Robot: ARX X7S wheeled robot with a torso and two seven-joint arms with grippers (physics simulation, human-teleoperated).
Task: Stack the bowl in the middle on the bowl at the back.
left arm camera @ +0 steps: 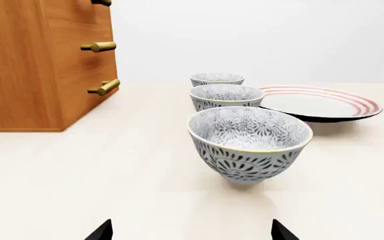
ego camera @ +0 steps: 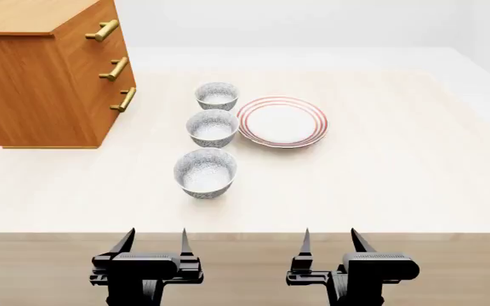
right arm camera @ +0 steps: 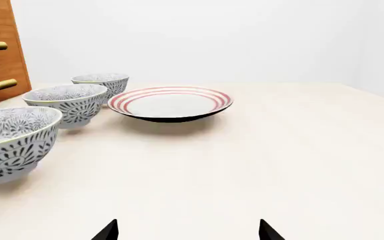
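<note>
Pale cream wood-grain bench [ego camera: 398, 185] seen from the head camera, with a smooth, matte top that fills most of the view; its front edge shows as a darker wood band at 6 o'clock. The room behind is a plain white, featureless wall with no visible seam or furniture other than a wooden drawer chest [ego camera: 49, 76] standing on the bench at 10 o'clock, its three brass handles [ego camera: 114, 69] facing the bowls.

Three identical speckled bowls stand upright in a line running from 6 toward 12 o'clock, each apart from its neighbour. The bowl in the middle [ego camera: 212, 127] sits on the bench just left of centre, between the front bowl [ego camera: 205, 172] and the back bowl [ego camera: 217, 95]. A red-ringed plate [ego camera: 282, 121] lies flat at about 3 o'clock of the middle bowl, just beside it; whether their rims touch cannot be told. The plate's dark underside shows in the right wrist view [right arm camera: 170, 102].

The left hand [ego camera: 154, 239] and the right hand [ego camera: 330, 239] hover side by side at the bench's front edge, at 6 o'clock of the bowls and well apart from them. Each hand has its fingers spread and holds nothing; only the dark fingertips [left arm camera: 105, 231] enter the left wrist view, framing the front bowl [left arm camera: 249, 142]
</note>
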